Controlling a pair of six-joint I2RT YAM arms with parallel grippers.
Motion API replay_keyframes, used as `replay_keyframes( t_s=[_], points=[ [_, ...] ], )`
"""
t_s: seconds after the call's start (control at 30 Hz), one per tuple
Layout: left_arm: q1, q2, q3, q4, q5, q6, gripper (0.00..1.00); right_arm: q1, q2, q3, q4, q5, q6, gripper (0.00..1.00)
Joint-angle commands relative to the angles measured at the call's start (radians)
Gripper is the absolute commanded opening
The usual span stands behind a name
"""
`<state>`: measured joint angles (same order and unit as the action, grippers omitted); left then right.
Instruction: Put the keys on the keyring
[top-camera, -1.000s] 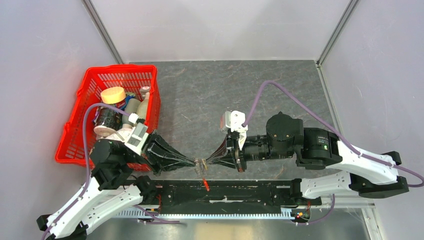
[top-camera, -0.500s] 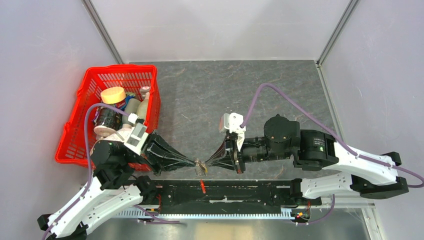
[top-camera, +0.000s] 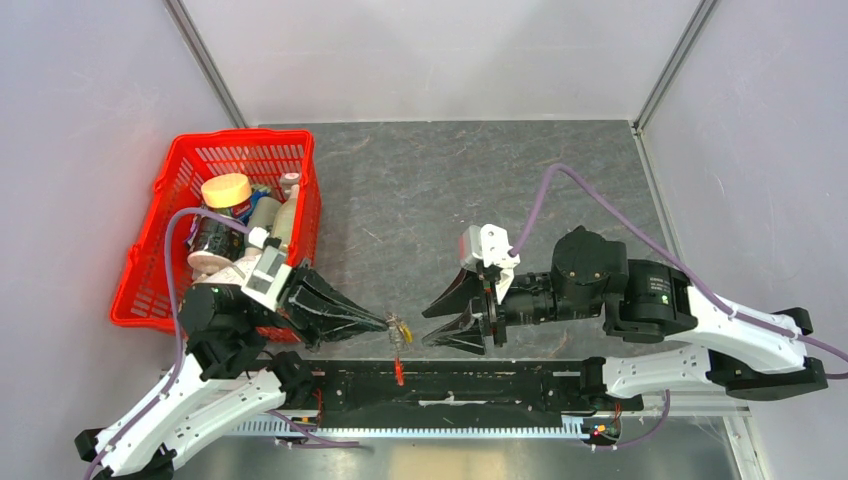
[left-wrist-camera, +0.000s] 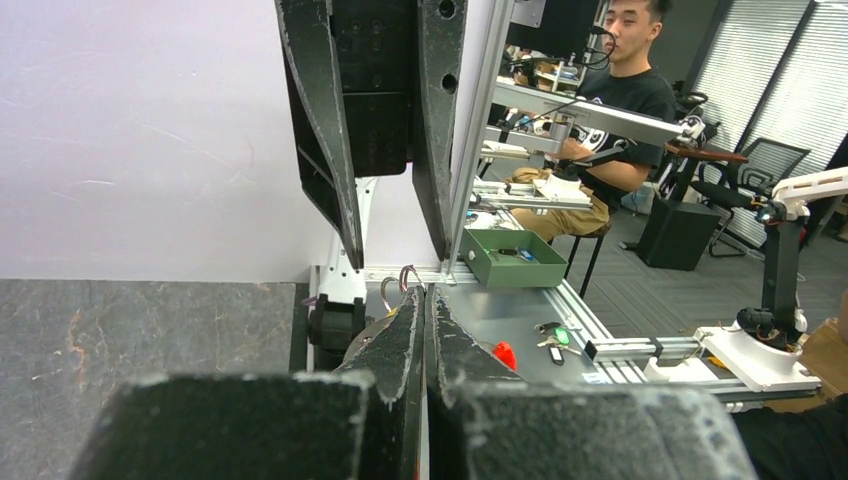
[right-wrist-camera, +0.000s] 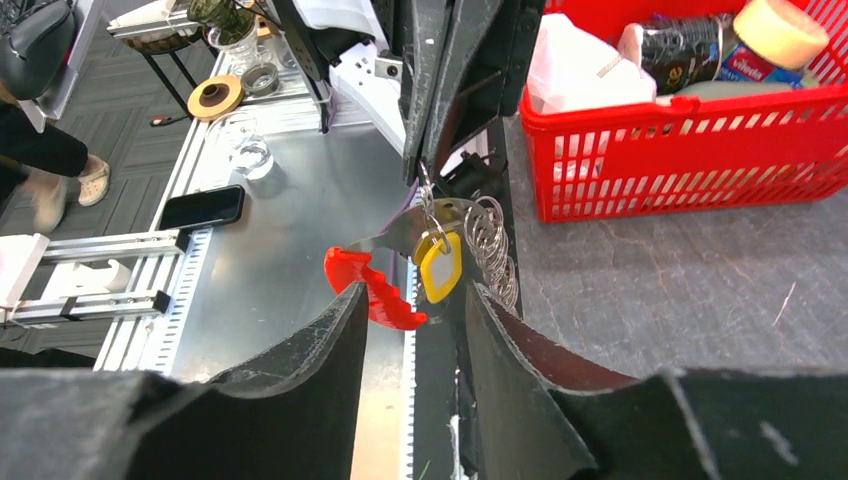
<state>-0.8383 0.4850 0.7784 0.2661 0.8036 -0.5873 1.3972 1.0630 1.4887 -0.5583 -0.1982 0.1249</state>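
Right end effector (top-camera: 427, 328) withdrew, jaws apart, empty; left end effector (top-camera: 384, 322) pinches one keyring (right-wrist-camera: 489, 246), one red tag (right-wrist-camera: 372, 288)

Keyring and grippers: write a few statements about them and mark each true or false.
1. The left gripper has its jaws shut on the keyring. True.
2. The right gripper grips the red tag. False: its jaws stand open, apart from it.
3. A yellow tag hangs beside the red tag. True.
4. The red basket is empty. False: it holds bottles.
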Motion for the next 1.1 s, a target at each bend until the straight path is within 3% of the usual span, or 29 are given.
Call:
replay_keyframes(
  t_s=[0.0,0.27,0.5,1.07],
  points=[
    [-0.002,-0.009,0.002,0.071,-0.027,-0.040,0.02,-0.003,0.016,0.094,-0.025,-0.025,-0.071,0.49],
    [-0.002,-0.010,-0.021,0.128,-0.037,-0.081,0.02,-0.003,0.138,0.255,-0.114,-0.065,-0.212,0.55],
    [-0.002,-0.020,-0.019,0.134,-0.038,-0.091,0.02,-0.005,0.180,0.291,-0.128,-0.070,-0.246,0.53],
    [-0.002,-0.026,-0.018,0.139,-0.035,-0.092,0.02,-0.012,0.204,0.290,-0.111,-0.125,-0.215,0.30]
  ],
)
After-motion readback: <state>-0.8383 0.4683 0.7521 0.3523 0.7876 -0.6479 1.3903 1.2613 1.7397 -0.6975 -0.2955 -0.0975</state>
